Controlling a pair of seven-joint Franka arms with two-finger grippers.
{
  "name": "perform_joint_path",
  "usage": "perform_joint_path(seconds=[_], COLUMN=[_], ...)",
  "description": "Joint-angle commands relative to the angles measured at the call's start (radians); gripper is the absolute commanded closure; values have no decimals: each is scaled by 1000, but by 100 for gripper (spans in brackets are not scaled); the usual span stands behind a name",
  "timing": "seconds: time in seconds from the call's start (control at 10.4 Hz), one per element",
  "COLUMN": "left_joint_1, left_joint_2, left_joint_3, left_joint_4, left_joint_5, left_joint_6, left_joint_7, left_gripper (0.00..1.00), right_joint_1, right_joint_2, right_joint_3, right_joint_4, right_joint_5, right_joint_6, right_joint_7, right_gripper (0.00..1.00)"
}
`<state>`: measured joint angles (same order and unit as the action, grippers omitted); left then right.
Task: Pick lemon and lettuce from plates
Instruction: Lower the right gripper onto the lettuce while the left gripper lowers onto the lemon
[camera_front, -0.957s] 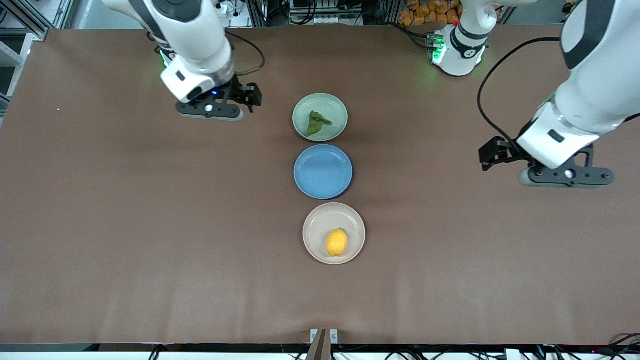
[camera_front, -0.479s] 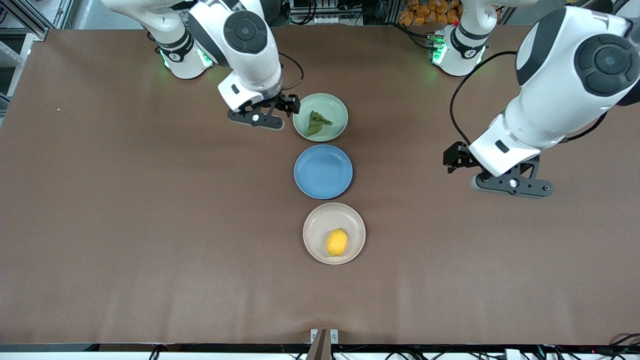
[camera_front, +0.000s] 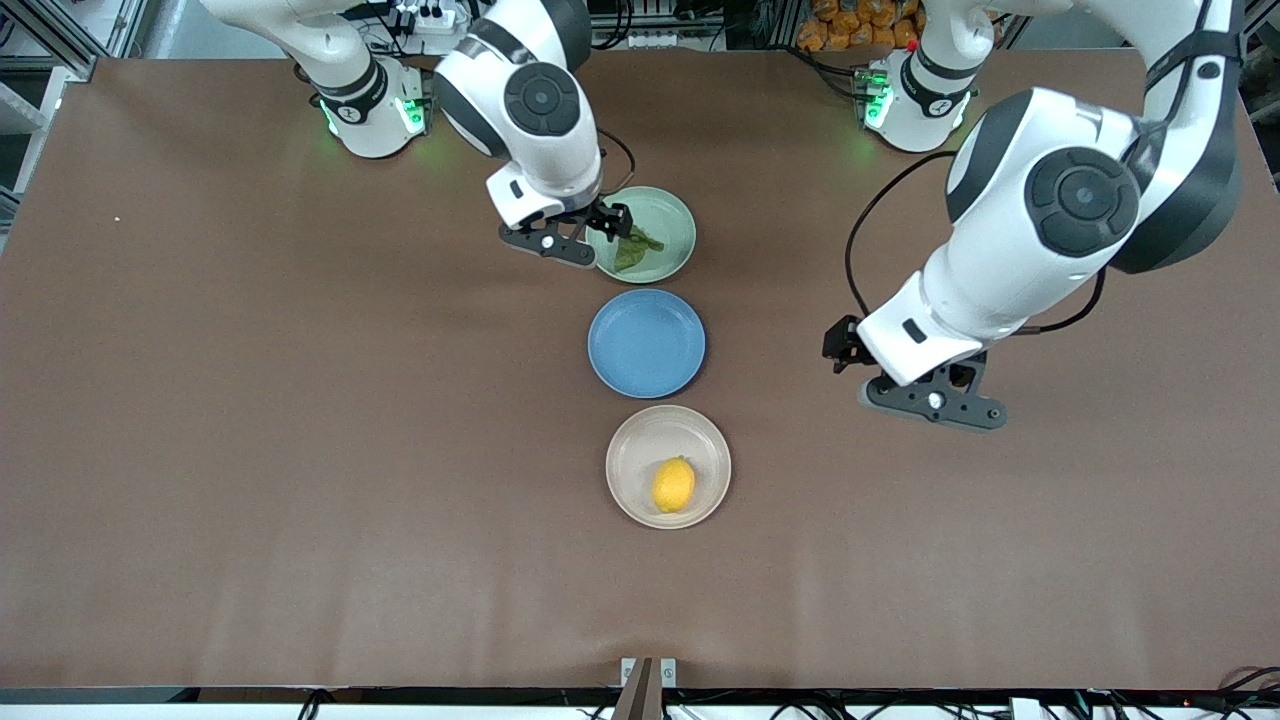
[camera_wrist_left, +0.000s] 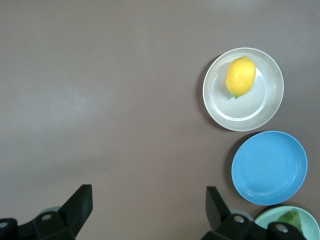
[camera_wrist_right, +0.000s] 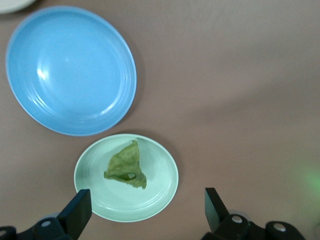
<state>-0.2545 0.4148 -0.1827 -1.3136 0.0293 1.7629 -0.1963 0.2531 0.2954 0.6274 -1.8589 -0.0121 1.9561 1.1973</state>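
Note:
The lemon (camera_front: 673, 485) lies in the beige plate (camera_front: 630, 450), the plate nearest the front camera; the left wrist view also shows the lemon (camera_wrist_left: 240, 76) in this plate (camera_wrist_left: 250, 112). The lettuce (camera_front: 634, 248) lies in the pale green plate (camera_front: 672, 215), nearest the robot bases, and both show in the right wrist view: lettuce (camera_wrist_right: 126, 166), plate (camera_wrist_right: 160, 195). My right gripper (camera_front: 612, 222) is open and empty over that plate's rim, beside the lettuce; it shows open in its wrist view (camera_wrist_right: 147, 205). My left gripper (camera_front: 840, 345) is open and empty over bare table toward the left arm's end, level with the blue plate, and shows open in its wrist view (camera_wrist_left: 148, 202).
An empty blue plate (camera_front: 646, 343) sits between the green and beige plates; it also shows in both wrist views (camera_wrist_left: 269, 167) (camera_wrist_right: 70, 70). The three plates stand in a row down the middle of the brown table (camera_front: 300, 450).
The right gripper has moved from bare table toward the green plate and now hangs over its rim. The left gripper has moved inward toward the row of plates. The lemon and lettuce have not moved.

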Motion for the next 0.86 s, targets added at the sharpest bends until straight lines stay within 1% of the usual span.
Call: perform_joint_path(seconds=[0.0,0.29,0.48,0.77], left_joint_1=[-18,-41,-75,-127], left_joint_2=[39,94,143,228], left_joint_3=[3,3,3,3], left_joint_4=[8,8,8,8], left_joint_5=[-23,-23,-23,-23], left_joint_6=[67,159,271,400], left_joint_7=[17,17,14,8], left_gripper=[0,0,0,0], right_joint_1=[40,78,113,149], right_joint_2=[85,171,214,248], right_joint_3=[9,9,8,6], right_joint_4=[6,4,3,1], right_joint_5=[-9,-78,-83,-103], right_joint_6=[75,112,116,165], right_joint_7=[86,178,230,284], right_gripper=[0,0,0,0])
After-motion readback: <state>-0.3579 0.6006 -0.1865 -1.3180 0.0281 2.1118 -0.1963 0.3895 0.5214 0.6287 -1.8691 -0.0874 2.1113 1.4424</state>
